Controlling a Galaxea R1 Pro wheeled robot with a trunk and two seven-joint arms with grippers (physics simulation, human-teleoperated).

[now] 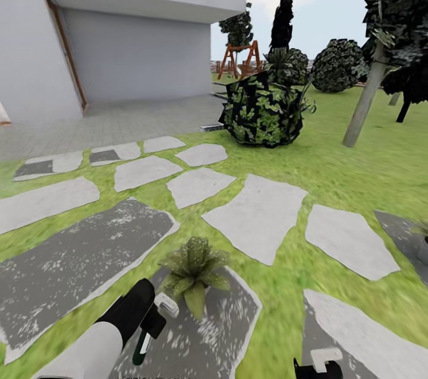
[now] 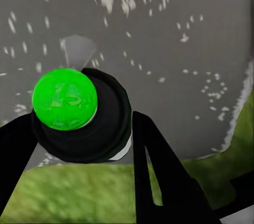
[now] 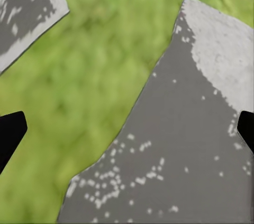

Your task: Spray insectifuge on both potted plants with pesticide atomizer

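We hold the small dark green-topped pesticide atomizer (image 2: 79,115) clamped in our left gripper (image 1: 156,318), at seven o'clock of the low olive-green potted plant (image 1: 193,269); spraying remains, and our right gripper (image 3: 127,129) hangs spread and empty.

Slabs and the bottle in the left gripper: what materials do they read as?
Stepping slabs: look like grey stone or concrete, matte, with pale speckling on the darker ones. Pesticide atomizer in the left gripper: dark glossy body with a bright green round patch on top, probably plastic; the render leaves it open.
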